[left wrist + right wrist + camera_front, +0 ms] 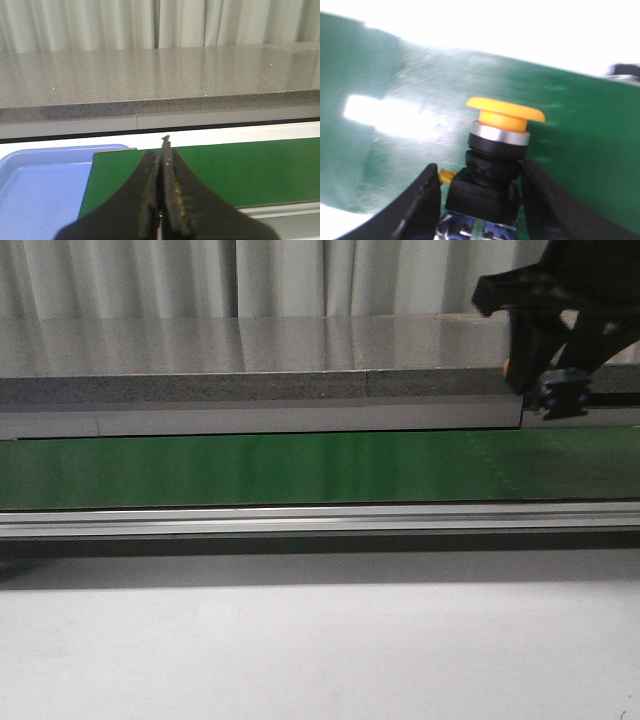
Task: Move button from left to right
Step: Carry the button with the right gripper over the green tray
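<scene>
**A:** Where's the button (496, 165) right now?

**B:** Between the fingers of the right end effector (480, 200), at the far right of the scene over the green belt (300, 468). In the right wrist view its black body sits between the two fingers, yellow cap sticking out past them. In the front view I only catch a sliver of orange beside the arm.

**A:** Is it gripped firmly?

**B:** The fingers are partly closed around the body, close on both sides. On one side I can't tell whether the pad actually touches; a thin gap seems possible. I'd judge it held, but not with confidence.

**A:** So what could go wrong?

**B:** The body is boxy and the cap is top-heavy. If only the edges are caught, it could twist or slide out and land on the belt, perhaps tipping onto its cap and rolling. The wrist picture is also blurred, so position is hard to judge.

**A:** And the left end effector (161, 195)?

**B:** Fully closed, holding nothing, hanging over the belt's left end near a blue tray (35, 185). Well apart, so no clash seems likely.
</scene>
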